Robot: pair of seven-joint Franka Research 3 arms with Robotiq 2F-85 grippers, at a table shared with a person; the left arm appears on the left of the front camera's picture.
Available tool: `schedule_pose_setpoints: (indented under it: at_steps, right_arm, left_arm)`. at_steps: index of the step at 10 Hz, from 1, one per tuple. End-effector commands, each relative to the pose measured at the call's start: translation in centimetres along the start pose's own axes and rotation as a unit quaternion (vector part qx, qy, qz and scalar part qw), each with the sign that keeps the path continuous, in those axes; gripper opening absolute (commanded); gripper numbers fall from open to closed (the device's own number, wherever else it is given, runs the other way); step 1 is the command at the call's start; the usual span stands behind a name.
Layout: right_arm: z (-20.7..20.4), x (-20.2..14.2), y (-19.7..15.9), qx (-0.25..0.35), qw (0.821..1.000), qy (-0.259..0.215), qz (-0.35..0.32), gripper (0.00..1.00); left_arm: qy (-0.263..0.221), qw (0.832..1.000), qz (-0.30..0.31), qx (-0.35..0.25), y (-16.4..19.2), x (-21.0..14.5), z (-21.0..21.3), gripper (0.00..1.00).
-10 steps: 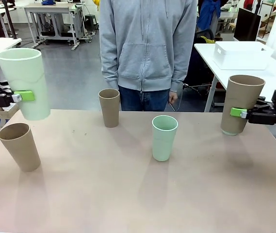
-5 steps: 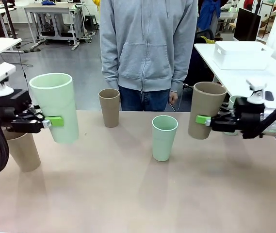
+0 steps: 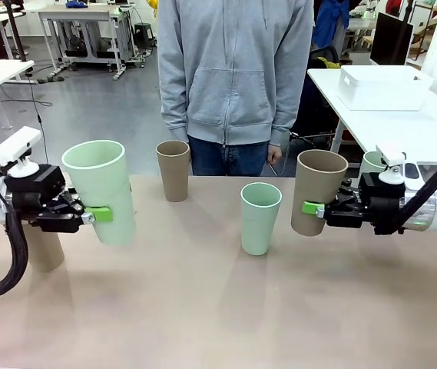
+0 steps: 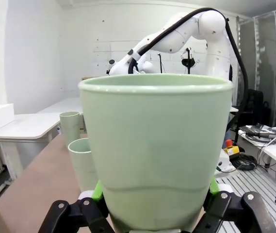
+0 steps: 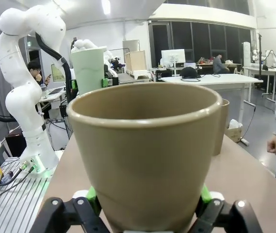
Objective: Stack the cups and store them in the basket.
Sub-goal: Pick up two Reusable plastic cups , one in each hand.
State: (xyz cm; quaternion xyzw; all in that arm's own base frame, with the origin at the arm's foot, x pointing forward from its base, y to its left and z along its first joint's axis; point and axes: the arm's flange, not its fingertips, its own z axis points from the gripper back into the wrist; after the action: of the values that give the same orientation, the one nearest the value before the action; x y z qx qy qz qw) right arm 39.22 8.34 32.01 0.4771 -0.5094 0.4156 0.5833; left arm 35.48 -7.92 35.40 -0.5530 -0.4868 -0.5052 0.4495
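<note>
**Camera layout: one fixed front, two wrist cams**

Front view: fixed at the robot's edge of the table (image 3: 203,307), facing across it at the person (image 3: 233,77) on the far side, with most of the tabletop in frame. Left wrist view: looks along the left gripper (image 4: 155,189), very close on the held mint cup (image 4: 157,131), facing the right arm (image 4: 191,34). Right wrist view: looks along the right gripper (image 5: 148,194), very close on the held tan cup (image 5: 147,141), facing the left arm (image 5: 24,92). All three share the tabletop.
</note>
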Motion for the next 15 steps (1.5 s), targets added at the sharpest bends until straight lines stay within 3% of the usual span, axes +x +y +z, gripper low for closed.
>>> schedule_pose_setpoints:
  at_steps: [1, 7, 15]
  right_arm:
    - [4.1, -0.1, 9.7, -0.001, 1.0, -0.011, 0.016, 0.84]
    - [8.8, 0.8, 11.6, 0.014, 1.0, 0.009, 0.022, 0.84]
    - [9.3, 2.9, 13.7, -0.004, 0.999, -0.023, 0.03, 0.84]
  left_arm:
    - [0.016, 1.0, -0.019, -0.005, -4.1, -1.4, -1.3, 0.85]
    - [0.015, 1.0, -0.025, 0.007, -4.0, -3.5, -0.2, 0.85]
    - [-0.019, 0.999, -0.042, 0.018, -4.2, 1.9, -1.0, 0.85]
